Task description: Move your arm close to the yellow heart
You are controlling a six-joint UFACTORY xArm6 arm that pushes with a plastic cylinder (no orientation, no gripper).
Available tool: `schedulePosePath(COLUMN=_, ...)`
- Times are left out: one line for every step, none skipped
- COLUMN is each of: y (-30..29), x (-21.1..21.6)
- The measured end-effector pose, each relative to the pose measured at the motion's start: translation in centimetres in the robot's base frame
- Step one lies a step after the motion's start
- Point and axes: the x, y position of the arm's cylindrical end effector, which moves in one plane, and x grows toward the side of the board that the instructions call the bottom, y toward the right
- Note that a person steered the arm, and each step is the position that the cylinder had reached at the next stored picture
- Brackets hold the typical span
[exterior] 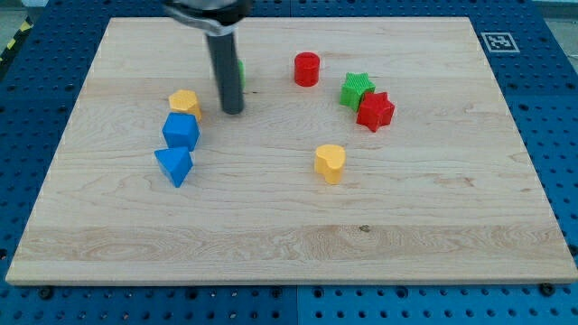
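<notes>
A single camera view looks down on a pale wooden tabletop (289,244) set on a blue perforated base (560,108), with a black-and-white marker (496,41) at the board's far right corner. Eight blocks can be counted: two yellow, two blue, two red and two green.

The dark rod descends from the far edge of the scene, and my tip (232,111) rests on the wood in the far left part of the board. No pincer is fitted to this arm, so there is nothing to read as open or closed.

The yellow heart (330,162) sits alone near the middle of the tabletop, well apart from my tip, to its right and nearer.

Just left of my tip stands a yellow block (184,102) of faceted shape. Touching it on the near side is a blue block (181,132), also faceted, and nearer again a blue triangular block (173,166), the three forming a short column.

Behind the rod, a green block (240,72) shows only as a sliver, its shape hidden.

To the right, a red cylinder (307,69) stands alone at the far side. Further right, a green star (357,88) and a red star (375,111) touch each other.
</notes>
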Motion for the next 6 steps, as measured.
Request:
schedulePosePath(y=5.2, x=0.2)
schedulePosePath(y=9.5, x=2.0)
schedulePosePath(y=14.7, x=4.4)
schedulePosePath(y=16.8, x=8.8)
schedulePosePath(y=14.2, x=12.5)
schedulePosePath(y=13.4, x=12.7)
